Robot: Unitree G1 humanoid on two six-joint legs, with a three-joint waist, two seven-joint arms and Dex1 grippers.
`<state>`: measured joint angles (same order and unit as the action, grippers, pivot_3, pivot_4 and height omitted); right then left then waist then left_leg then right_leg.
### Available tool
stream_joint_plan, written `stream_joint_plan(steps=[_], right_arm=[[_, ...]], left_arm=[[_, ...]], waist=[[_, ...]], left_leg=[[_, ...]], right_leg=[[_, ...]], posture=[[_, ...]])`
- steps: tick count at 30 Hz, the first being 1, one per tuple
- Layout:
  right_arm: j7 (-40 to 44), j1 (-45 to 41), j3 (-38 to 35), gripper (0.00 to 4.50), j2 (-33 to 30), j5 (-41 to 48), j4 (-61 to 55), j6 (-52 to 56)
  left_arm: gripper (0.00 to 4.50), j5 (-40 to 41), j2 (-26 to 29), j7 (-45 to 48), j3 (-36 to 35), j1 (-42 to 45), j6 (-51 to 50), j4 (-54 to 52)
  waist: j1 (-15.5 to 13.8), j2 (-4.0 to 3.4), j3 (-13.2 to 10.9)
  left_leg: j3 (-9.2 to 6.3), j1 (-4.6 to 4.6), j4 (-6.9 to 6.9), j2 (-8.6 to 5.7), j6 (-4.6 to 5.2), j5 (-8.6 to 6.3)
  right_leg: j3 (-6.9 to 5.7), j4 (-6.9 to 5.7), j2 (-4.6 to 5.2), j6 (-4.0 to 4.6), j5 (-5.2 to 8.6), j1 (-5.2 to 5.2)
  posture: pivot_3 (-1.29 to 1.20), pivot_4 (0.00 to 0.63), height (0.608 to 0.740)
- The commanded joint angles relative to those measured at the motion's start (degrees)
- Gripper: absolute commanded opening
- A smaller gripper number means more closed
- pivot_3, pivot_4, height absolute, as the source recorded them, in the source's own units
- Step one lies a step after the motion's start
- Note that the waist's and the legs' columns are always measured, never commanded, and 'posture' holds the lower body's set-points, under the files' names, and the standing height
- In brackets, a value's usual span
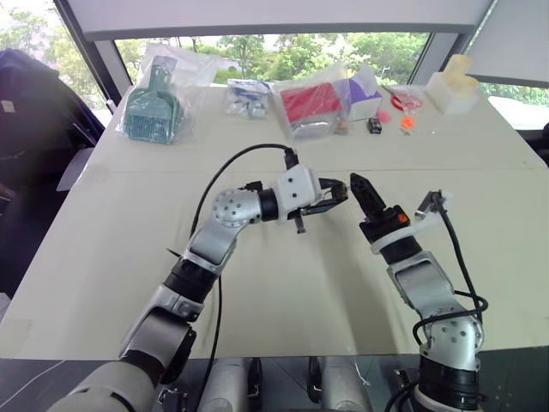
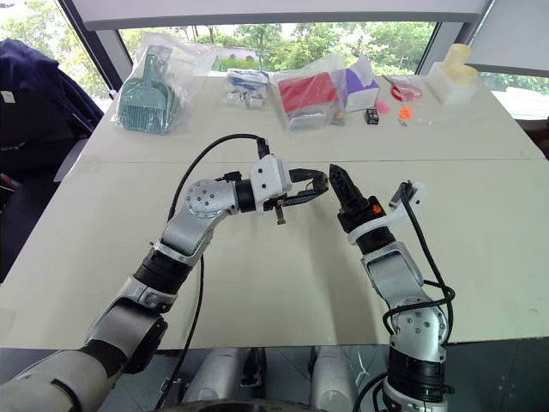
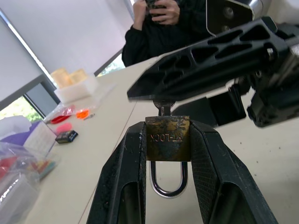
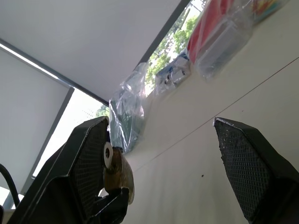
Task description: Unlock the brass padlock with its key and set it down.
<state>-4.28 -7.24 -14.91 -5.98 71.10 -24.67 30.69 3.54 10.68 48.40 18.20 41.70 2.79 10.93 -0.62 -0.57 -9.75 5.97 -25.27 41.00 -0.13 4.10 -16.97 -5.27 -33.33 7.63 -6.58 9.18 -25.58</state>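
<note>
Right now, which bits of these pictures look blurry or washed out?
Left wrist view: the small dull-gold brass padlock is sharp, the person behind soft. Right wrist view: the bright window is washed out. Left eye view: even daylight on the pale table.

The brass padlock (image 3: 167, 138) hangs above the middle of the desk (image 1: 283, 292), between the left gripper's (image 1: 340, 194) fingers (image 3: 122, 177). Just right of the padlock is the right gripper (image 1: 358, 188). Behind the padlock, along the desk's far edge, lie bagged items (image 1: 154, 107), with a small black box (image 1: 375, 125) right of them.
</note>
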Motion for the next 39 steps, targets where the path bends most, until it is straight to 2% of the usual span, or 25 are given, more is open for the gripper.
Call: stream_joint_plan(steps=[1,15,18,23,24,39], right_arm=[[0.8,-0.2,-0.6,3.68,0.2,1.9,-2.4,-1.1],[1.1,0.2,1.2,3.68,-0.4,4.3,-3.3,-0.1],[0.8,0.3,1.2,2.79,-0.4,4.6,-3.2,-0.2],[0.5,0.4,1.4,0.18,-0.5,5.1,-3.0,-0.1],[0.3,0.4,1.5,0.03,-0.7,5.0,-2.8,0.0],[-1.7,0.7,2.7,0.03,-1.2,4.6,-1.0,1.3]], left_arm=[[0.77,1.1,0.0,0.0,-1.4,0.8,0.5,-2.2],[0.77,0.4,0.1,-0.1,-0.7,0.6,1.1,-2.4],[0.77,0.4,0.1,-0.2,-0.7,0.6,1.1,-2.4],[0.77,0.2,0.1,-0.2,-0.7,0.6,1.5,-2.5],[0.77,0.1,0.1,-0.2,-0.7,0.6,1.7,-2.5],[0.77,-3.1,0.0,-1.6,0.1,0.6,7.3,-3.0]], waist=[[0.0,0.0,0.0],[0.0,0.0,0.0],[0.0,0.0,0.0],[0.0,-0.01,0.0],[0.0,0.0,0.0],[0.0,-0.01,0.0]], left_leg=[[0.0,0.0,0.0,0.0,0.0,0.0],[-0.01,0.0,0.0,0.0,0.0,0.0],[-0.01,0.0,0.0,0.0,0.0,0.0],[-0.01,0.0,0.0,0.0,0.0,0.0],[-0.01,0.0,0.0,0.0,0.0,0.0],[-0.01,0.0,0.0,0.0,0.0,0.0]], right_leg=[[0.0,0.0,0.0,0.0,0.0,0.0],[0.0,0.01,0.0,0.03,0.02,0.0],[0.0,0.01,0.01,0.03,0.02,0.0],[0.0,0.01,0.0,0.03,0.02,0.0],[0.0,0.01,0.0,0.03,0.02,0.0],[0.0,0.01,0.01,0.04,0.02,0.0]], posture=[[0.0,0.15,0.735],[0.0,0.15,0.735],[0.0,0.15,0.735],[0.0,0.15,0.735],[0.0,0.15,0.735],[0.0,0.15,0.735]])
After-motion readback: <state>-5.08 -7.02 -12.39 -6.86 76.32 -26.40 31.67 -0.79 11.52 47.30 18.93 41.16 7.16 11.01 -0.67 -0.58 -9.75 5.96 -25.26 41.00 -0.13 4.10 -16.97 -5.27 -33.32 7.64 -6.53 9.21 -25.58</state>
